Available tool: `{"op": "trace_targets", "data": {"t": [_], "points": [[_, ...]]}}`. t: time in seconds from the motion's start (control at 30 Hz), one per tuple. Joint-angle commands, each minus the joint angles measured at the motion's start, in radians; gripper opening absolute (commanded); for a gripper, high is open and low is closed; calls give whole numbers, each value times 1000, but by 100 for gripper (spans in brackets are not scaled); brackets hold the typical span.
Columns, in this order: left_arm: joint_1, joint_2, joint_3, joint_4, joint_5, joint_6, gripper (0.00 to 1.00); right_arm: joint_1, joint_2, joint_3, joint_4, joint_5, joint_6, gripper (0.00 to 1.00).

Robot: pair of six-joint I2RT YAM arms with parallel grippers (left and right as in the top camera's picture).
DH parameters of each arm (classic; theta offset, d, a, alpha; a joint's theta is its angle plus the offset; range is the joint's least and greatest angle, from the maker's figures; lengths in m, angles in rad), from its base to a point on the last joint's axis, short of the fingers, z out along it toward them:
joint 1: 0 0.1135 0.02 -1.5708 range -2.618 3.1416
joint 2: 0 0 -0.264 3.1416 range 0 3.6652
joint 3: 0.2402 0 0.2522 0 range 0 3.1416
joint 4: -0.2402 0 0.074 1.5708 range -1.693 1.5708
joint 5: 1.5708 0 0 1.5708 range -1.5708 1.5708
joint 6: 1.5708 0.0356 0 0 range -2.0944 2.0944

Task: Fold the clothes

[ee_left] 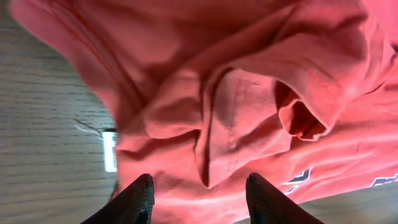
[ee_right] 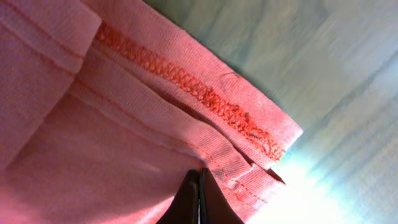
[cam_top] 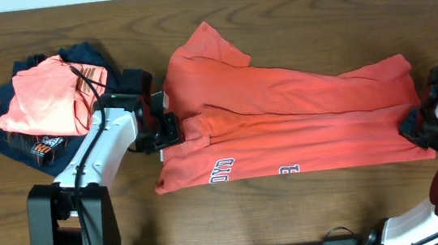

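The coral-red T-shirt (cam_top: 283, 116) lies across the middle of the table, folded lengthwise, with its white lettering (cam_top: 222, 169) along the front edge. My left gripper (cam_top: 168, 130) is at the shirt's left end, by the collar. In the left wrist view it is open (ee_left: 200, 200), its fingers straddling bunched red cloth (ee_left: 236, 112), and the white neck label (ee_left: 110, 151) shows at the edge. My right gripper (cam_top: 417, 124) is at the shirt's right end. In the right wrist view its fingers (ee_right: 199, 185) are pressed together on the stitched hem (ee_right: 205, 99).
A paler salmon-pink folded shirt (cam_top: 41, 100) lies on a navy-blue garment (cam_top: 11, 143) at the far left, just behind my left arm. The brown wooden table (cam_top: 314, 15) shows bare behind and in front of the T-shirt.
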Motion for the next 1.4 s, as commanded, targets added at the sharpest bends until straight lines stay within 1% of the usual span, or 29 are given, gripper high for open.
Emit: {"op": "trace_targets", "data": {"t": [0.0, 0.1, 0.13, 0.17, 0.23, 0.3, 0.43, 0.47, 0.53, 0.7, 0.9, 1.07, 1.17, 1.33, 1.37], "points": [[1, -42, 58, 9, -19, 26, 49, -6, -3, 48, 9, -132, -67, 7], [1, -43, 133, 24, -21, 73, 55, 6, -42, 130, -21, -212, -92, 17], [1, -40, 164, 30, -40, 78, 59, 13, -60, 160, -27, -232, -101, 21], [1, -35, 195, 37, -68, 79, 60, 19, -75, 186, -33, -243, -105, 27], [1, -24, 238, 59, -115, 81, 63, 31, -103, 236, -43, -258, -107, 37], [3, -6, 276, 99, -132, 114, 67, 44, -120, 276, -54, -283, -139, 43], [6, 74, 352, 169, -132, 162, 68, 63, -122, 304, -84, -291, -146, 45], [6, 99, 370, 184, -132, 182, 68, 66, -122, 303, -91, -291, -146, 44], [6, 167, 416, 221, -131, 227, 72, 69, -122, 301, -105, -291, -146, 46], [6, 333, 528, 306, -132, 288, 76, 69, -122, 301, -148, -291, -150, 50], [6, 483, 549, 504, -131, 288, 76, 69, -122, 301, -194, -291, -150, 52], [5, 560, 549, 620, -131, 288, 76, 69, -122, 301, -223, -291, -150, 52], [3, 601, 549, 657, -127, 287, 76, 70, -122, 301, -228, -291, -149, 52], [-20, 654, 549, 646, -103, 288, 75, 71, -122, 301, -228, -291, -149, 52], [-26, 656, 549, 642, -104, 289, 72, 71, -122, 301, -228, -291, -149, 52]]}}
